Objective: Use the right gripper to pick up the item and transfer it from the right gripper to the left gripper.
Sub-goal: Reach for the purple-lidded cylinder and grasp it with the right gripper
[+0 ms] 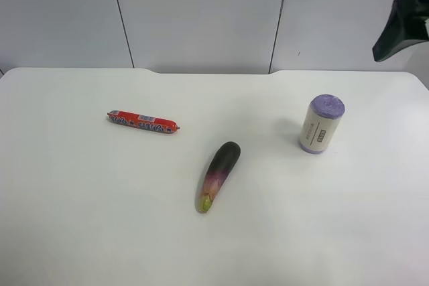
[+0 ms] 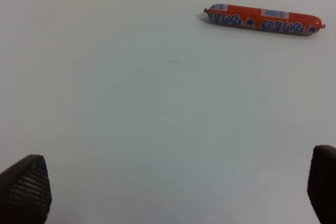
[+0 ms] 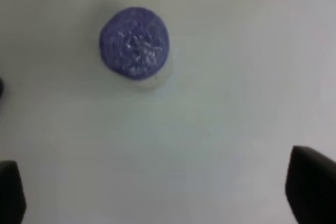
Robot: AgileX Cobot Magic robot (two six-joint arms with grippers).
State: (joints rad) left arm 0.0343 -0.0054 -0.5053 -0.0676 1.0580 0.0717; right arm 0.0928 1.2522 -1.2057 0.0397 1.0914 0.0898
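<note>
Moving my right gripper [image 3: 160, 187], jaws released and empty, toward the upright item [image 3: 134, 43]; next: centre, descend, clench.

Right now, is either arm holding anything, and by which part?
Nothing is held. Both pairs of jaws are open and empty; the purple-ended roll stands untouched.

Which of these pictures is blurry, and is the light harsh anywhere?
Right wrist view: soft focus, the roll looks fuzzy; left wrist view: sharper, the sausage stick shows crisp print; exterior high view: even light, only faint shadows beside the eggplant.
</note>
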